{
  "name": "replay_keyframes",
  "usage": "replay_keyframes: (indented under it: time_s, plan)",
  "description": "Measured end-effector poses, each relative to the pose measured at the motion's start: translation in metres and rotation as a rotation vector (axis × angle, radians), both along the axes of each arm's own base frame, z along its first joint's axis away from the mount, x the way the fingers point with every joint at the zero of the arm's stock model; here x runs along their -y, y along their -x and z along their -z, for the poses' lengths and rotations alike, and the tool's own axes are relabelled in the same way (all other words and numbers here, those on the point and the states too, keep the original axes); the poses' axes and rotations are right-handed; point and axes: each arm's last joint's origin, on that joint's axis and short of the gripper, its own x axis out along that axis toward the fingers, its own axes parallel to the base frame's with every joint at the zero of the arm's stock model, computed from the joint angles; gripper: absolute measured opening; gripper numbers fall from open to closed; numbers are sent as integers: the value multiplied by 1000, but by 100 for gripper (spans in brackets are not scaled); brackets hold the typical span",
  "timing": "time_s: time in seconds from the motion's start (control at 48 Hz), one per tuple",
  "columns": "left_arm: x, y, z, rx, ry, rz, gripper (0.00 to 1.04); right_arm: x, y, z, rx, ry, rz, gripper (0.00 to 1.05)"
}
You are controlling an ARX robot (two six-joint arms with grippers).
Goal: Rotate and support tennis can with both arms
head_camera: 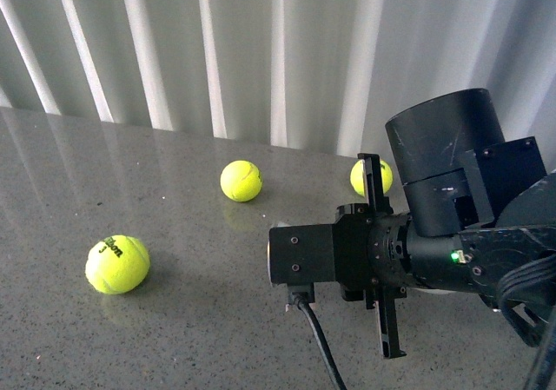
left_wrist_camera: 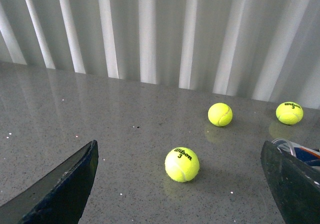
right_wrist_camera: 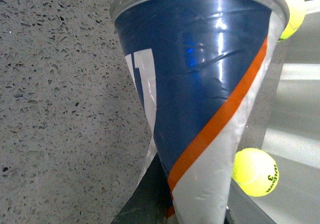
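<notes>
Closest to me on the right is the bulky black right arm (head_camera: 452, 208), its wrist turned on its side, and it hides the tennis can (right_wrist_camera: 200, 74) from the front. From the right wrist, the right gripper (right_wrist_camera: 187, 211) looks pinched onto the can. A dark finger (right_wrist_camera: 142, 204) lies against the navy, white and orange label, and the tube runs straight out from the jaws to its metal rim. I judge its long axis to be closer to level than upright, though I can't be sure. Over on the left, the left gripper (left_wrist_camera: 178, 143) is spread wide with nothing between its fingers, hovering over the grey speckled table (head_camera: 130, 173). Only a sliver of label (left_wrist_camera: 300, 153) shows just past its right-hand finger. So the can lies to that gripper's right. The right arm already has it, and the left would have to come across rightward to support it. I count one can and three yellow-green tennis balls. The near-left ball (head_camera: 117, 265) is marked 3, the middle ball (head_camera: 241, 181) lies farther back, and the far-right ball (head_camera: 371, 177) is partly hidden behind the arm. Pale pleated curtains (head_camera: 261, 42) close off the back.
</notes>
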Motion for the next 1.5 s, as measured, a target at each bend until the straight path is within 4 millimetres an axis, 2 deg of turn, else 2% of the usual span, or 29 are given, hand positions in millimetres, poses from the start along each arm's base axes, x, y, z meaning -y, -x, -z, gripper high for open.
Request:
replay_keyframes:
  time_s: [0.334,0.73,0.918,1.043,1.168,1.251,1.335,1.502]
  plan:
    - [0,0,0,0,0,0,98,-3,-7,21,-24,1,35,8]
    - [0,0,0,0,0,0,98,-12,7,25,-88,-54,98,7]
    - [0,0,0,0,0,0,98,-11,12,19,-139,-60,118,41]
    - [0,0,0,0,0,0,98,-9,17,23,-183,-41,118,64]
    - [0,0,0,0,0,0,98,-8,19,24,-196,-35,122,80]
    - [0,0,0,0,0,0,98,-7,21,24,-212,-25,126,98]
    - [0,0,0,0,0,0,98,-6,22,21,-225,-21,130,97]
    - [0,0,0,0,0,0,98,-6,25,1,-233,-46,149,98]
